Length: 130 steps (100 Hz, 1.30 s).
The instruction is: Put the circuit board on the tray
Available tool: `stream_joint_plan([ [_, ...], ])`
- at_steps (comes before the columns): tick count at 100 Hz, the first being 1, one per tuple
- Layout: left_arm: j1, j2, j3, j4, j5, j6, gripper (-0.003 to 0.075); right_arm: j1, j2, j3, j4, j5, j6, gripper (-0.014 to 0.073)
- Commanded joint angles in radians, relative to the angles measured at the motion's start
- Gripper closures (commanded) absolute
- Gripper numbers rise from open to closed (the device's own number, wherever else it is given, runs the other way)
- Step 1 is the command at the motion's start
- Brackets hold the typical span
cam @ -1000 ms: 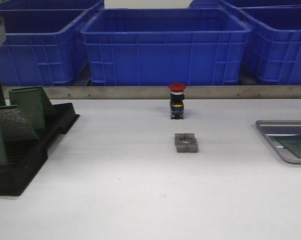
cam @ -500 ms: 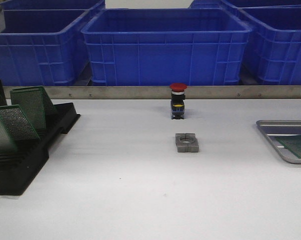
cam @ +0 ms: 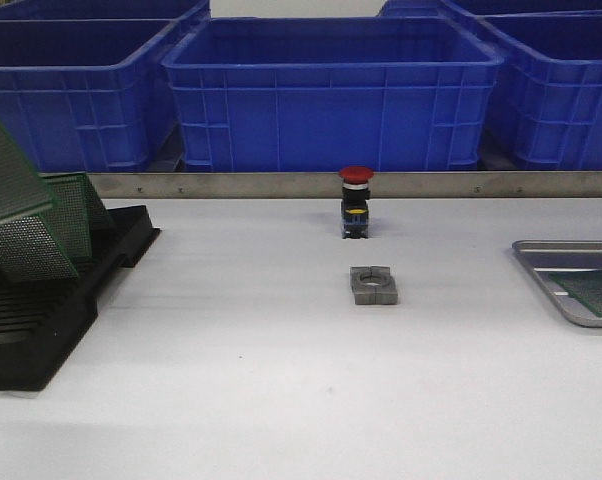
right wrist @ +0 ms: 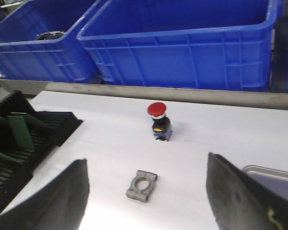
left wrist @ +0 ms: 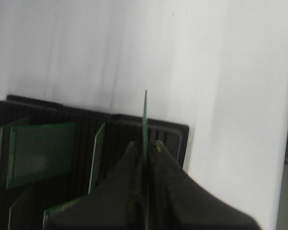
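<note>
Only the left wrist view shows the left pincer clamped on an edge-on board above the rack. The right pincer is wide open, empty. Since 0.5 s ago, the board has risen at the front view's left edge, well apart from the tray on the tabletop.

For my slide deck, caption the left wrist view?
Left tool pinches a green circuit board edge-on above the black slotted rack.
</note>
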Motion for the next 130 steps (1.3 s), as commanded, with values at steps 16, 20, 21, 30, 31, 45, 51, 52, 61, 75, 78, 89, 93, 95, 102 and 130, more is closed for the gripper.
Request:
stream_joint_plan([
  [16,-0.046,-0.043,-0.031,-0.349,0.061,-0.01,0.0741,0.093,-0.012,-0.03,0.012,0.101,-0.022,0.0057],
  [20,-0.071,-0.041,-0.031,-0.353,0.057,-0.01,0.0741,0.117,-0.012,-0.03,-0.004,0.102,-0.033,0.0057],
  [21,-0.082,-0.041,-0.031,-0.353,0.054,-0.01,0.0741,0.126,-0.012,-0.03,-0.008,0.102,-0.04,0.0057],
  [30,-0.149,-0.041,-0.031,-0.353,0.025,-0.01,0.0741,0.182,-0.011,-0.03,-0.047,0.101,-0.118,0.0057],
  [31,-0.154,-0.041,-0.031,-0.353,0.023,-0.01,0.0741,0.186,-0.011,-0.03,-0.048,0.101,-0.125,0.0057],
  [45,-0.253,-0.038,-0.031,-0.363,-0.013,-0.01,0.0741,0.271,-0.01,-0.03,-0.051,0.102,-0.287,0.0057],
  [51,-0.293,-0.038,-0.031,-0.362,-0.022,-0.01,0.0741,0.305,-0.008,-0.03,-0.051,0.101,-0.355,0.0057],
  [52,-0.297,-0.038,-0.031,-0.362,-0.022,-0.01,0.0741,0.308,-0.008,-0.03,-0.051,0.1,-0.361,0.0057],
  [61,-0.348,-0.038,-0.031,-0.363,-0.024,-0.01,0.0741,0.348,0.006,-0.03,-0.051,0.087,-0.4,0.0057],
  [75,-0.405,-0.038,-0.031,-0.365,-0.041,-0.01,0.0741,0.404,0.071,-0.03,-0.051,0.095,-0.4,0.0057],
  [78,-0.411,-0.038,-0.031,-0.365,-0.05,-0.01,0.0741,0.418,0.087,-0.03,-0.051,0.097,-0.4,0.0057],
  [89,-0.43,-0.038,-0.031,-0.365,-0.064,-0.01,0.0741,0.47,0.154,-0.033,-0.05,0.097,-0.4,0.0057],
  [93,-0.43,-0.038,-0.031,-0.365,-0.066,-0.01,0.0741,0.489,0.177,-0.039,-0.047,0.097,-0.4,0.0057],
  [95,-0.43,-0.038,-0.031,-0.365,-0.066,-0.01,0.0741,0.499,0.185,-0.041,-0.047,0.097,-0.4,0.0057],
  [102,-0.43,-0.038,-0.031,-0.365,-0.066,-0.01,0.0741,0.535,0.223,-0.06,-0.037,0.097,-0.4,0.0057],
  [130,-0.43,-0.038,-0.031,-0.365,-0.067,-0.01,0.0741,0.649,0.372,-0.165,0.018,0.098,-0.4,0.0057],
])
